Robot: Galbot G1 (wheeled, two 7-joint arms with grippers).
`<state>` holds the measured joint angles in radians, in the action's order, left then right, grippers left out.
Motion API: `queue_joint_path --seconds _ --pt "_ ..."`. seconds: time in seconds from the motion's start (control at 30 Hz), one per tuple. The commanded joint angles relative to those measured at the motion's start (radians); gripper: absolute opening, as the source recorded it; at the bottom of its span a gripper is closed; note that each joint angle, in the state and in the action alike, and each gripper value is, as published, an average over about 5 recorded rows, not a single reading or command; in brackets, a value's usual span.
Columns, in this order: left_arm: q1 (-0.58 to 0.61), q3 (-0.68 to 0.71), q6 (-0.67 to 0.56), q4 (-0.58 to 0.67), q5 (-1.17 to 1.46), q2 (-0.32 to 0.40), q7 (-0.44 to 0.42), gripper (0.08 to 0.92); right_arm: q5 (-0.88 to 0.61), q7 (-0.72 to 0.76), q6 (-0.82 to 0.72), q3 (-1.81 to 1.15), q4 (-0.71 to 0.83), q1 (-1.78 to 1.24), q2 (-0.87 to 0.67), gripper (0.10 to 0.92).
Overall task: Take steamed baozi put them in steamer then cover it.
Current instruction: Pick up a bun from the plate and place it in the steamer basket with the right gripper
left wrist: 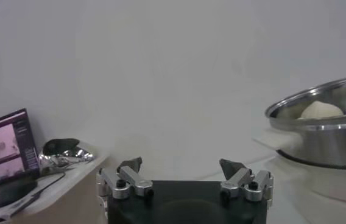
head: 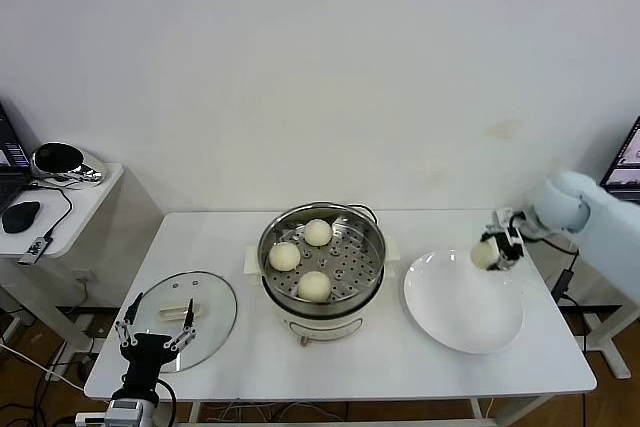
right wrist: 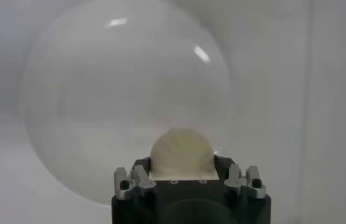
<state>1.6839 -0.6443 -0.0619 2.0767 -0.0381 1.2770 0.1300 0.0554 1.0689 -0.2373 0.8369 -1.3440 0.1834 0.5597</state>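
Observation:
The steamer (head: 322,292) stands mid-table with three steamed baozi (head: 314,286) on its perforated tray. My right gripper (head: 494,252) is shut on the fourth baozi (head: 485,255) and holds it a little above the far edge of the white plate (head: 463,312). In the right wrist view the baozi (right wrist: 181,154) sits between the fingers over the plate (right wrist: 100,103). The cover (head: 186,307), a glass lid with a cream handle, lies flat on the table at the left. My left gripper (head: 156,331) is open and empty near the table's front left edge, beside the cover. The steamer also shows in the left wrist view (left wrist: 325,131).
A side table (head: 85,197) at the far left holds a mouse, a laptop edge and a shiny metal object. A power cable runs behind the steamer. A laptop screen shows at the far right edge.

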Motion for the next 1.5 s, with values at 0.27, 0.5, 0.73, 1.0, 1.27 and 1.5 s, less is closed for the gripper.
queue_joint_path --seconds 0.27,0.5,0.73,1.0,1.27,1.5 --pt "0.004 -0.013 -0.005 -0.011 0.012 -0.008 0.003 0.823 -0.591 -0.181 -0.338 0.491 -0.199 0.575 0.316 0.645" --pt "0.002 -0.028 -0.006 -0.018 0.024 -0.008 0.002 0.823 -0.706 -0.25 -0.446 0.477 -0.14 0.49 0.479 0.645" --pt "0.003 -0.037 -0.007 -0.015 0.032 -0.007 0.002 0.823 -0.669 -0.276 -0.484 0.468 -0.039 0.384 0.568 0.645" --pt "0.0 -0.043 -0.009 -0.019 0.039 -0.007 0.002 0.823 -0.603 -0.279 -0.488 0.468 0.009 0.305 0.581 0.645" --pt "-0.002 -0.044 -0.008 -0.023 0.039 -0.01 0.002 0.823 -0.555 -0.28 -0.489 0.45 0.024 0.253 0.568 0.645" --pt "-0.002 -0.044 -0.008 -0.021 0.038 -0.007 0.001 0.823 -0.543 -0.284 -0.488 0.439 0.036 0.241 0.556 0.645"
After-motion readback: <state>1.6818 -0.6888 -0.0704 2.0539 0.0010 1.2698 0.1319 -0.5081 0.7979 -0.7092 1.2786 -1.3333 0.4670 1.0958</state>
